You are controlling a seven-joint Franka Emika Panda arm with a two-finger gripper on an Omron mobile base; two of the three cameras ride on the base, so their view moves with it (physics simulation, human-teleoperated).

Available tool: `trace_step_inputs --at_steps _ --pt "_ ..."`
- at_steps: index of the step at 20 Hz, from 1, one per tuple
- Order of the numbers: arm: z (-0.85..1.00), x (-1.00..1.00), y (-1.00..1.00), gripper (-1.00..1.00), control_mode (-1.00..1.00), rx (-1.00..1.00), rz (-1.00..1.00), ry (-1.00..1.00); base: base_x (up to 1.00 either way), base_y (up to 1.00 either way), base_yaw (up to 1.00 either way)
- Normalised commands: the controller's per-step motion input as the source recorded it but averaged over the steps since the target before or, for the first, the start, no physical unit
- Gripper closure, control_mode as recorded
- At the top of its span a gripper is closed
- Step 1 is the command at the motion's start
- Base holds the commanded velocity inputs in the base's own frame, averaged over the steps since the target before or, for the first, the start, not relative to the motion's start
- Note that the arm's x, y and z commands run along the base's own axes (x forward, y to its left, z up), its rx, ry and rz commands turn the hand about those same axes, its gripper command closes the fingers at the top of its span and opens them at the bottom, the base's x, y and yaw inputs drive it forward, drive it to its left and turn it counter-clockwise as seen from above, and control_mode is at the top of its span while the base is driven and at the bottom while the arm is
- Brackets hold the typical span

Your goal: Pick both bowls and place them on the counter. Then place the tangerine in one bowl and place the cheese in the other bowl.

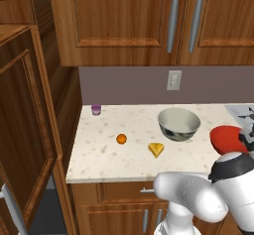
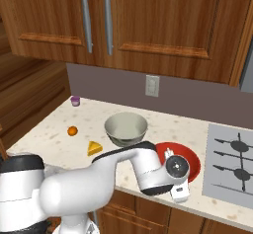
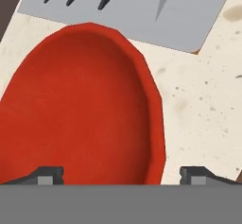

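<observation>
Beige speckled counter (image 1: pixel 104 149) in the left base view carries two bowls, the cream-grey bowl (image 1: pixel 179 124) and the red bowl (image 1: pixel 226 139) partly behind the arm, plus one tangerine (image 1: pixel 121 139), one cheese wedge (image 1: pixel 156 149) and one purple cup (image 1: pixel 96 110). The right base view shows the same count, the red bowl sitting on the counter between the cream-grey bowl and the stove, right under the hand. In the hand view the gripper (image 3: pixel 124 176) has its two fingertips (image 3: pixel 46 176) spread wide apart, the red bowl's rim between them and gripped by neither.

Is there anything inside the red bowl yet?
No. The hand view shows the red bowl with a bare inside, resting on the counter. Its nearest part, down by the open gripper, is cut off from sight.
</observation>
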Motion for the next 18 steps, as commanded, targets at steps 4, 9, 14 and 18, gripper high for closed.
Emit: trace_step_inputs --at_steps 4,9,14,18 --pt "0.33 -0.36 0.27 -1.0 -1.0 -0.05 0.13 -0.01 0.0 0.0 0.0" --pt "0.41 -0.32 0.44 -1.0 -1.0 -0.2 0.22 -0.02 0.0 0.0 0.0" --pt "0.35 -0.19 0.51 -1.0 -1.0 -0.22 0.25 0.0 0.0 0.0 0.0" --pt "0.2 -0.03 0.48 -1.0 -1.0 -0.05 0.28 0.0 0.0 0.0 0.0"
